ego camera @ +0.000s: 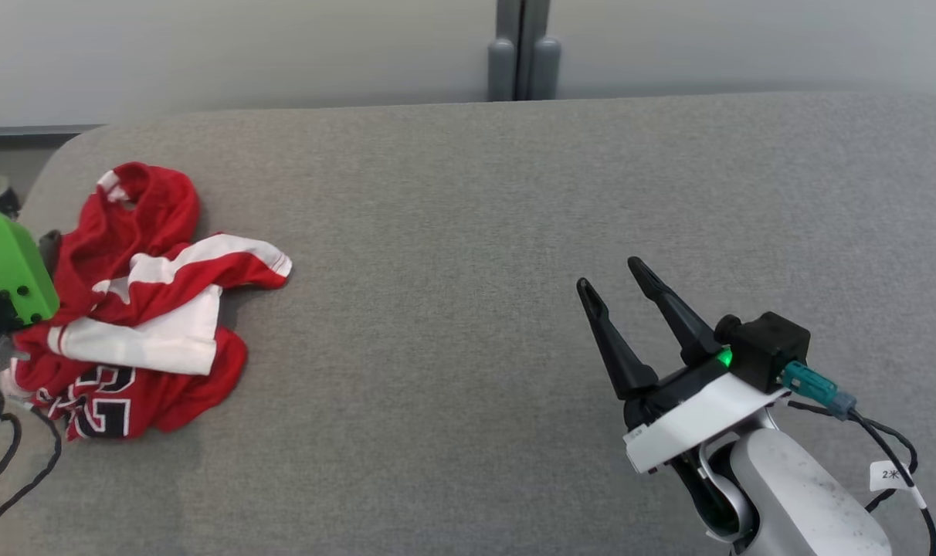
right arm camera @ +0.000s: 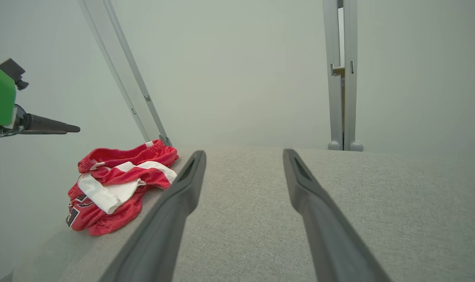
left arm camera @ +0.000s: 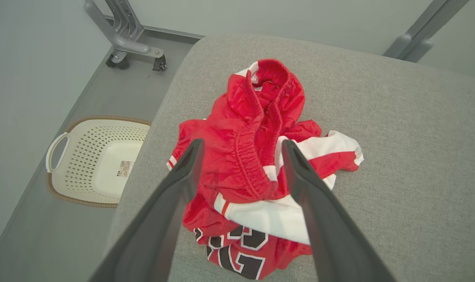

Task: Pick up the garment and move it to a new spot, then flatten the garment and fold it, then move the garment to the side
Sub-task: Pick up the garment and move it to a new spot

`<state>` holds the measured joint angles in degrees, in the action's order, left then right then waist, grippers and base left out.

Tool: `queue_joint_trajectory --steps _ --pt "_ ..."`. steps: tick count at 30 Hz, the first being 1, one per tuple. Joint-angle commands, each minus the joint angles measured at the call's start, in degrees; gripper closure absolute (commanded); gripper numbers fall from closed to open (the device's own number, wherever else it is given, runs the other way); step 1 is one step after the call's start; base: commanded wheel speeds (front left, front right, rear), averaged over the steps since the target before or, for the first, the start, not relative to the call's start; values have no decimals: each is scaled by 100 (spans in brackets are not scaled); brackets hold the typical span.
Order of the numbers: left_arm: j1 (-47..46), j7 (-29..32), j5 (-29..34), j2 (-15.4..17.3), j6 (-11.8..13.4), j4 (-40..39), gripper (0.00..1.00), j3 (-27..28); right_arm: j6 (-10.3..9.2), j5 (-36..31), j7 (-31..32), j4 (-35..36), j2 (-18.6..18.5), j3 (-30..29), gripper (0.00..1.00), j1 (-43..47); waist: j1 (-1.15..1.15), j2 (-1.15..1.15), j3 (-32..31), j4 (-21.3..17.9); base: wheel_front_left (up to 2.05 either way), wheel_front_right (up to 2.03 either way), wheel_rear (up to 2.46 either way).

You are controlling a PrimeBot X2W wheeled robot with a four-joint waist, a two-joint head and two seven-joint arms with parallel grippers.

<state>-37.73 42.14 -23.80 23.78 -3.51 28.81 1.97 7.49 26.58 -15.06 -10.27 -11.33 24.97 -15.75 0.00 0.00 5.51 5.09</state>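
Observation:
The garment (ego camera: 144,309) is a crumpled pair of red and white shorts with dark numerals, lying near the left end of the grey table (ego camera: 476,232). In the left wrist view my left gripper (left arm camera: 242,143) hangs open just above the garment (left arm camera: 253,156), its fingers astride the elastic waistband and holding nothing. Its green wrist cover (ego camera: 8,262) shows at the head view's left edge. My right gripper (ego camera: 608,274) stands open and empty over bare table at the lower right, far from the garment (right arm camera: 116,184). The right wrist view shows its own open fingers as my right gripper (right arm camera: 243,152).
A cream perforated basket (left arm camera: 96,160) sits on the floor beside the table's left edge. A grey metal frame on casters (left arm camera: 124,39) stands beyond it. A grey post (ego camera: 522,54) rises behind the table. Dark cables (ego camera: 12,448) hang at the left edge.

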Motion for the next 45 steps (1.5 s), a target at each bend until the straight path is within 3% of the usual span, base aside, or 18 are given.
queue_joint_trajectory --steps 1,13,14,15,16,17,26,33,40,45 --pt "-122 65 -34 88 46 133 0 57 0 28 -16 -18 -11 43 0 -83 0 0 244 -475 0 0 0" --pt "49 256 54 488 334 1262 0 132 0 101 -16 -120 -58 122 0 -100 0 0 269 -903 0 0 0" --pt "70 285 68 521 341 1325 18 116 0 104 -16 -128 -56 119 0 -92 0 0 251 -905 0 0 0" --pt "85 313 92 544 346 1366 51 98 0 103 -16 -138 -54 115 0 -82 0 0 234 -902 0 0 0" --pt "101 309 121 567 348 1401 67 74 0 94 -16 -145 -49 107 0 -71 0 0 211 -891 0 0 0" --pt "97 294 119 576 342 1418 100 65 0 85 -16 -153 -44 107 0 -64 0 0 195 -882 0 0 0" --pt "-151 -19 209 549 178 1239 100 -139 0 39 -16 -185 5 60 0 44 0 0 -21 -652 0 0 0" --pt "-487 -301 157 361 -102 813 100 -405 0 48 -15 -235 84 27 0 125 0 0 -221 -554 0 0 0" --pt "-749 -290 -96 94 -301 283 100 -633 0 54 -16 -221 248 -102 0 250 0 0 -423 -788 0 0 0" --pt "-925 -209 -564 -294 -346 -275 100 -681 0 41 -16 -246 310 -226 0 325 0 0 -496 -1065 0 0 0"
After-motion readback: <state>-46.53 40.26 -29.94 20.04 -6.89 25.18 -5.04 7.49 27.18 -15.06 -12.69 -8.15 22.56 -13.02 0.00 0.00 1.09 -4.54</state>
